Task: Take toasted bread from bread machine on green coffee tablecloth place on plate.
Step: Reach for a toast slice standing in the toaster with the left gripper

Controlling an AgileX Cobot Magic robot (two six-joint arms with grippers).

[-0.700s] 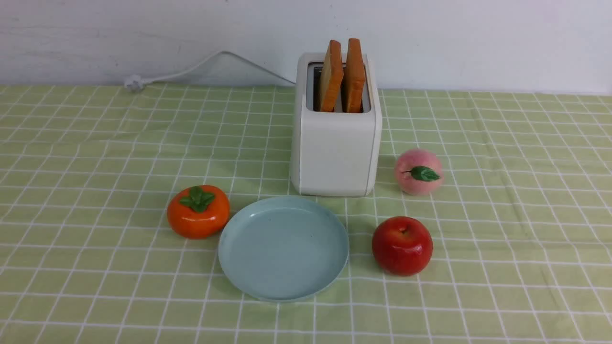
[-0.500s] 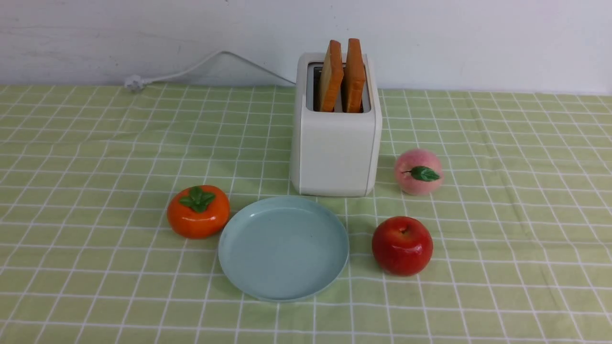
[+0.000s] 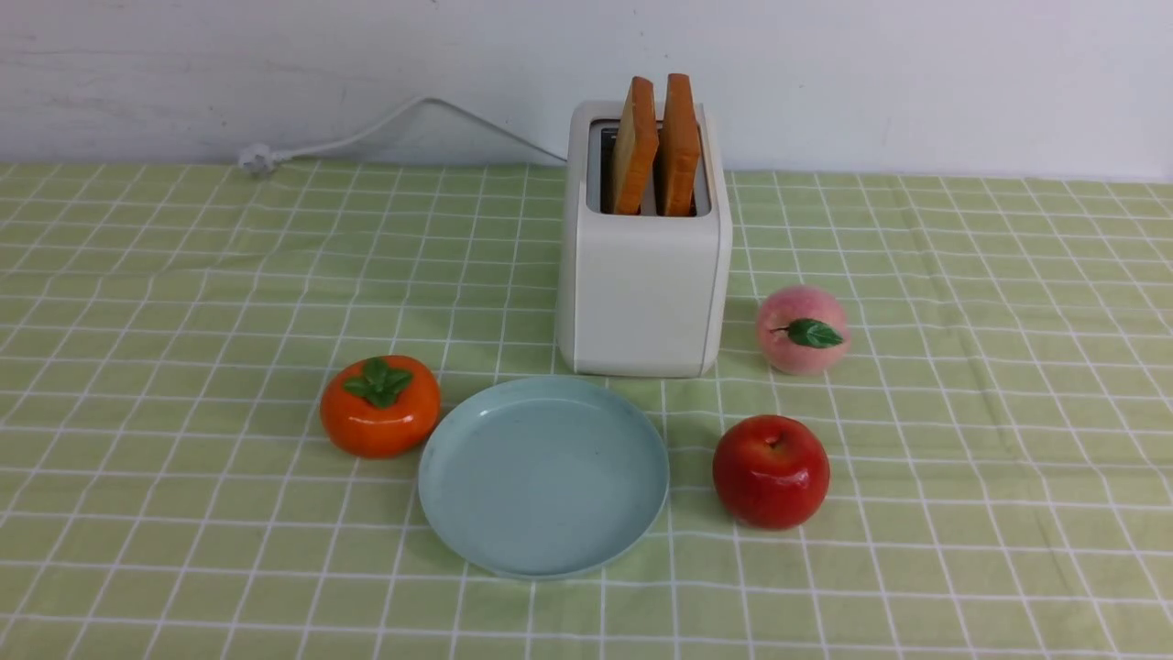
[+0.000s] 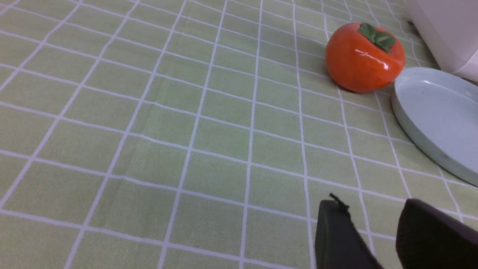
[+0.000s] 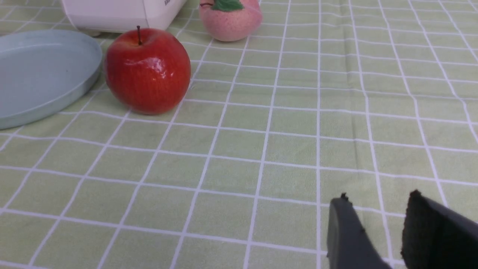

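Two slices of toasted bread [image 3: 654, 145] stand upright in the slots of the white bread machine [image 3: 644, 275] at the back middle of the green coffee tablecloth [image 3: 183, 275]. In front of it lies the pale blue plate [image 3: 542, 477], bare. Neither arm shows in the front view. My left gripper [image 4: 371, 209] hovers open over bare cloth, short of the plate's [image 4: 433, 116] near edge. My right gripper [image 5: 377, 203] also stands open over the cloth, with nothing between its fingers, well away from the plate [image 5: 37, 74].
An orange persimmon [image 3: 379, 406] sits left of the plate, touching or nearly touching its rim. A red apple [image 3: 771, 471] sits to the plate's right, and a pink peach [image 3: 801, 329] beside the toaster. A white cord [image 3: 367, 133] runs back left to the wall.
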